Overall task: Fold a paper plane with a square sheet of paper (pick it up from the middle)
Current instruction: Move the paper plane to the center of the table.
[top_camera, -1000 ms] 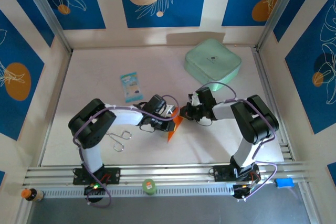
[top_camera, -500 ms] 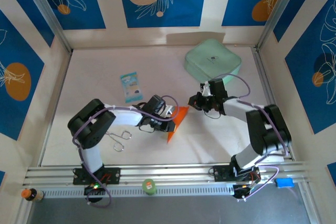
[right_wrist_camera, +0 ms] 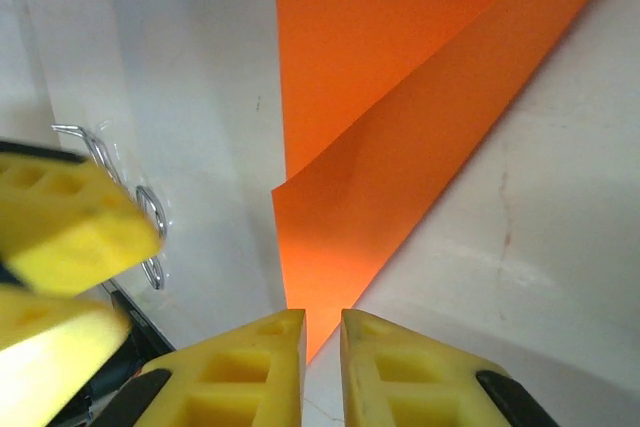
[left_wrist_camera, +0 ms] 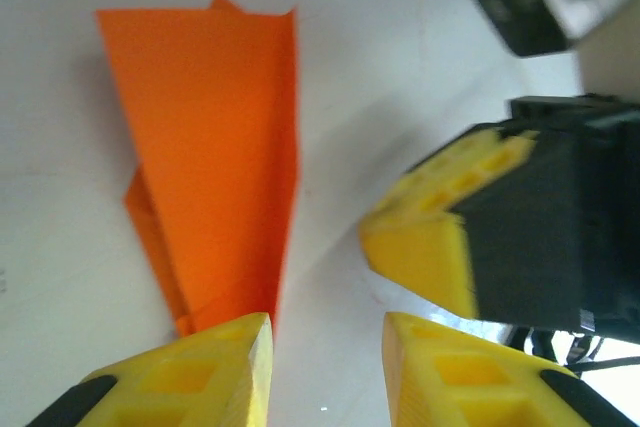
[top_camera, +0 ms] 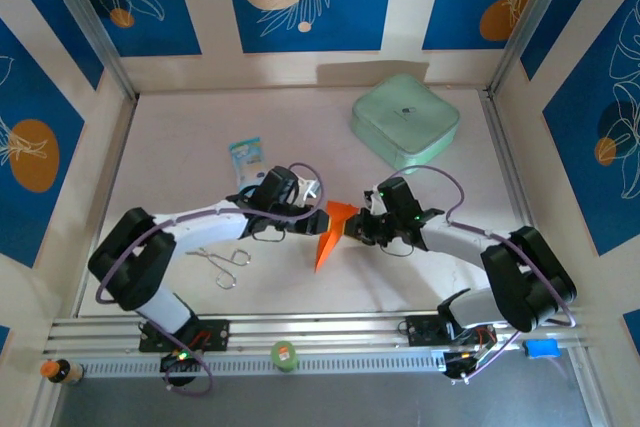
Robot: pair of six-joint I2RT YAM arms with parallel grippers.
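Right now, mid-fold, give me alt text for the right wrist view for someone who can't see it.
Folded orange paper, one flap lifted, narrows down to the right hand, its lowest corner reaching the slim gap between the yellow fingertips. At the left edge the blurred left hand sits by a wire clip on the white table.

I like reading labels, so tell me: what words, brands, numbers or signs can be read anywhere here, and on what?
No text here can be read.
Dark mark on the lid of the square mint-green box: too small to read.
Printing on the small blue-and-white packet: too small to read.
The folded bright orange paper: plain, no marks.
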